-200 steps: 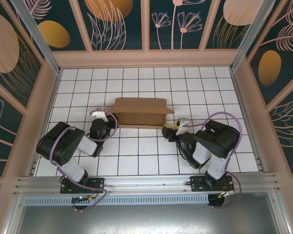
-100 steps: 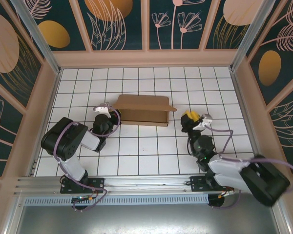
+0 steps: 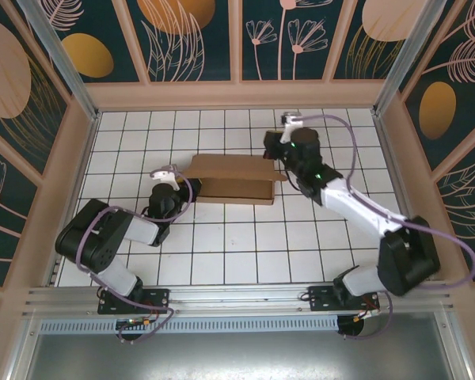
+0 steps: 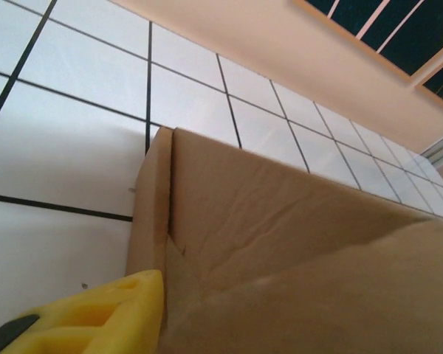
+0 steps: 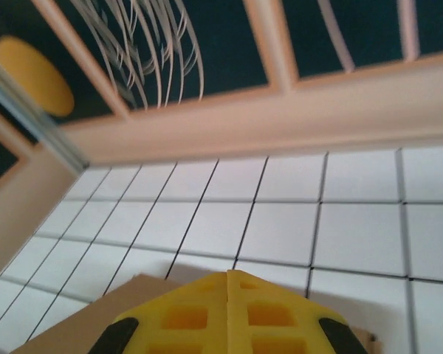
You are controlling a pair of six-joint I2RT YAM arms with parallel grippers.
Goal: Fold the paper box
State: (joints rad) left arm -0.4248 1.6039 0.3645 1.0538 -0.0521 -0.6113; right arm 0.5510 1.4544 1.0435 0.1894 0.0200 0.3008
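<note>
Seen from above, the paper box (image 3: pixel 231 179) lies mid-floor on the white tiles (image 3: pixel 222 261). The left arm (image 3: pixel 103 237) is folded low with the left gripper (image 3: pixel 172 180) at the box's left end, and the right arm (image 3: pixel 356 210) is stretched far forward, putting the right gripper (image 3: pixel 271 150) at the box's far right corner. In the left wrist view one yellow finger (image 4: pixel 96 321) sits just beside the box's upright corner, but whether those jaws are wide or narrow cannot be told. In the right wrist view the yellow pads (image 5: pixel 184 317) are pressed flat together with nothing between them, above a cardboard edge.
</note>
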